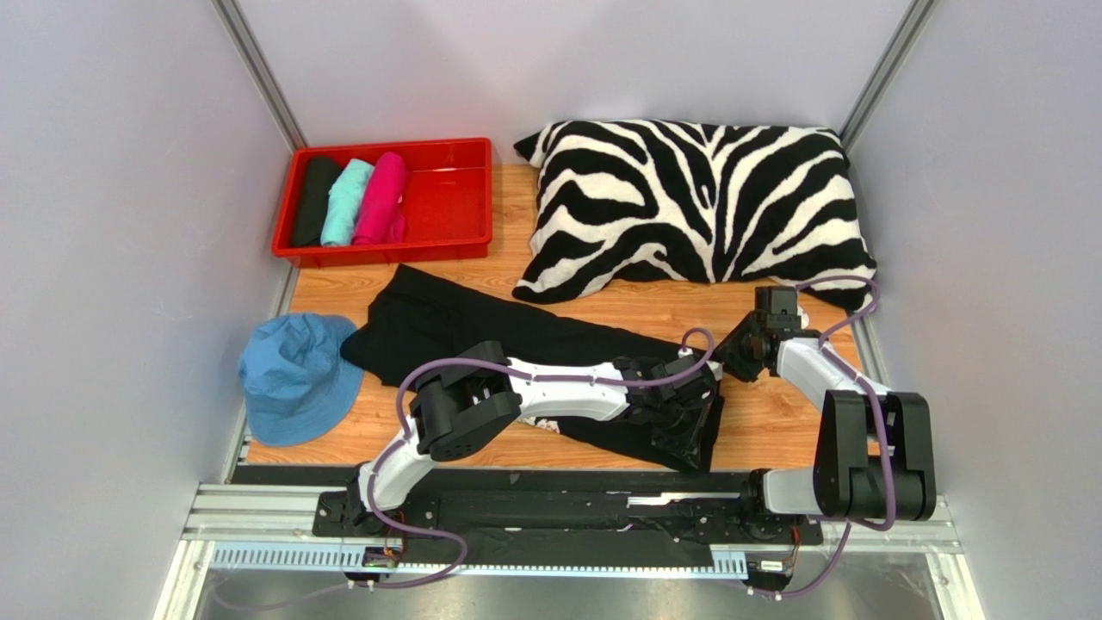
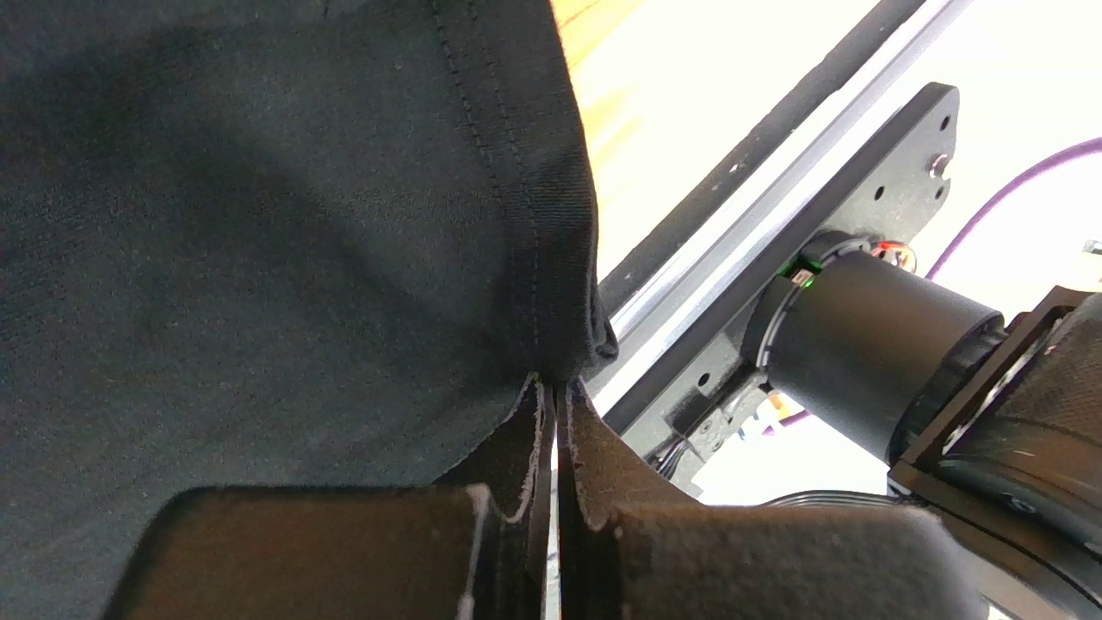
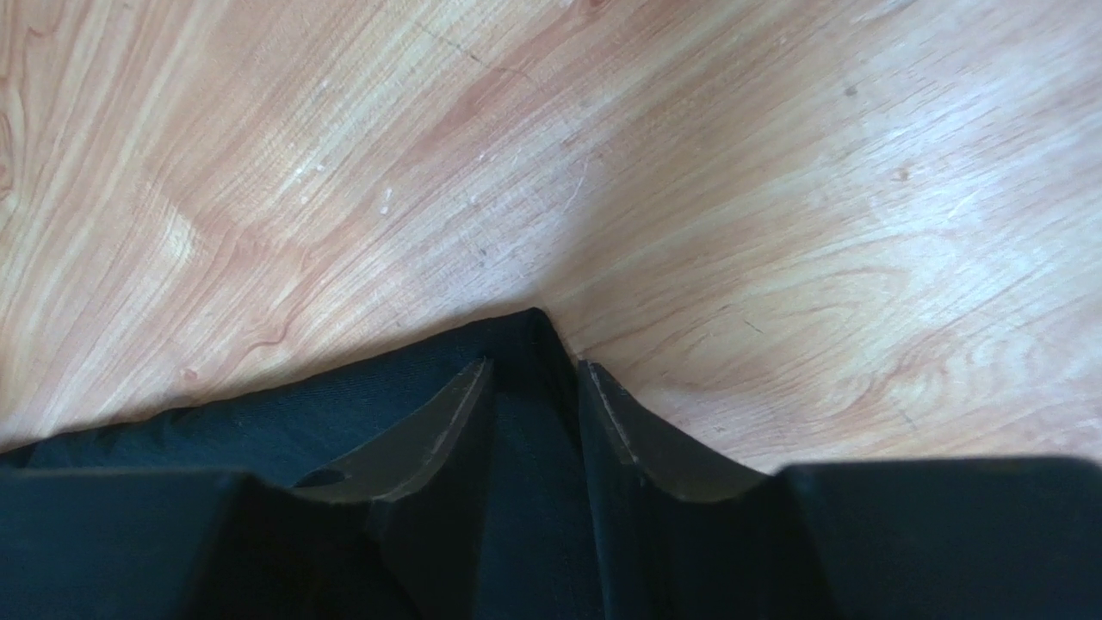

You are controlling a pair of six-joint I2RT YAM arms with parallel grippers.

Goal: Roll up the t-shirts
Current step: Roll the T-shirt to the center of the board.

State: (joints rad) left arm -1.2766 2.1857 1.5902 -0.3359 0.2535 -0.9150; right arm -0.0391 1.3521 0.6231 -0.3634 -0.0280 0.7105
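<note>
A large black t-shirt lies slantwise across the wooden table, from the middle left toward the near right. My left gripper reaches over to its near right end. In the left wrist view that gripper is shut on the stitched hem of the black t-shirt. My right gripper sits at the shirt's far right corner. In the right wrist view its jaws are closing on a pointed corner of black cloth. Rolled black, teal and pink tees lie in a red tray.
A zebra-striped pillow fills the back right of the table. A blue bucket hat lies at the near left edge. Grey walls close in on both sides. The arms' metal rail runs along the near edge.
</note>
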